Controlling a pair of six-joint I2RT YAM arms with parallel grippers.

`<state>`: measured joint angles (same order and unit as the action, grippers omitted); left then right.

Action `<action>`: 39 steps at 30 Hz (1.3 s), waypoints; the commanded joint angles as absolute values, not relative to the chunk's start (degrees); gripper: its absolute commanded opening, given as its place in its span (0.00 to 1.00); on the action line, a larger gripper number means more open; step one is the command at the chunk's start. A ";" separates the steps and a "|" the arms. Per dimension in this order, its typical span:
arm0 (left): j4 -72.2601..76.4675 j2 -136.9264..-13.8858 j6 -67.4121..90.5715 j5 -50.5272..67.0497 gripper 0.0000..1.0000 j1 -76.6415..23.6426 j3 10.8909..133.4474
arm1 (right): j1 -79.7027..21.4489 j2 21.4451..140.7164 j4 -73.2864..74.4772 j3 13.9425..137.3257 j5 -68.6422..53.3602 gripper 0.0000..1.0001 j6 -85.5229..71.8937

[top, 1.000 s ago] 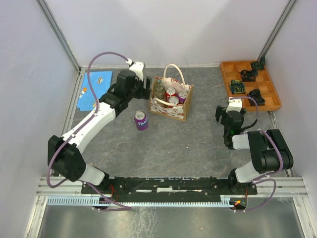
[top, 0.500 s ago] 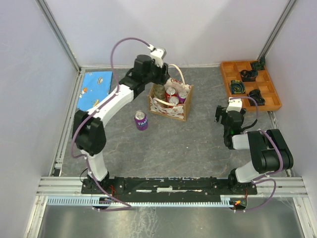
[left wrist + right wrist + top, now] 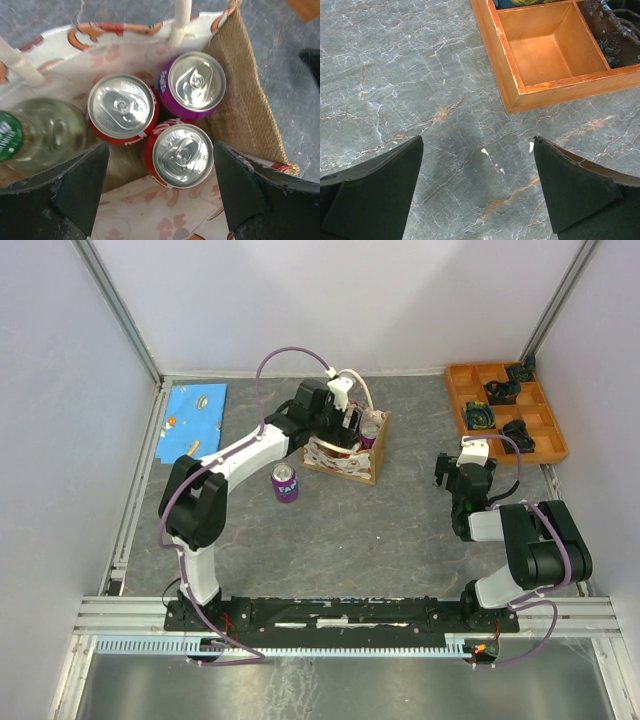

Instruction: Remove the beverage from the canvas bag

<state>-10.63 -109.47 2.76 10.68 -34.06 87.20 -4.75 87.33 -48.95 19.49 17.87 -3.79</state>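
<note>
The canvas bag (image 3: 347, 470) stands upright toward the far side of the worktop (image 3: 380, 540). The left end effector (image 3: 160, 172) hangs directly over the bag's open mouth, fingers spread wide and clamped on nothing. Below and between the fingers sits a red can (image 3: 181, 155). A second red can (image 3: 121, 107) and a purple can (image 3: 196, 85) touch it, with a glass bottle (image 3: 45, 132) at the left. Another purple can (image 3: 285, 483) stands outside, just beside the bag. The right end effector (image 3: 477, 165), fingers apart, hovers over the worktop near the orange tray (image 3: 570, 92).
</note>
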 commanded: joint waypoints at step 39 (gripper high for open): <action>-11.05 -117.60 4.91 4.73 0.77 -39.02 88.90 | -4.52 86.59 -50.63 20.40 18.28 0.99 -4.13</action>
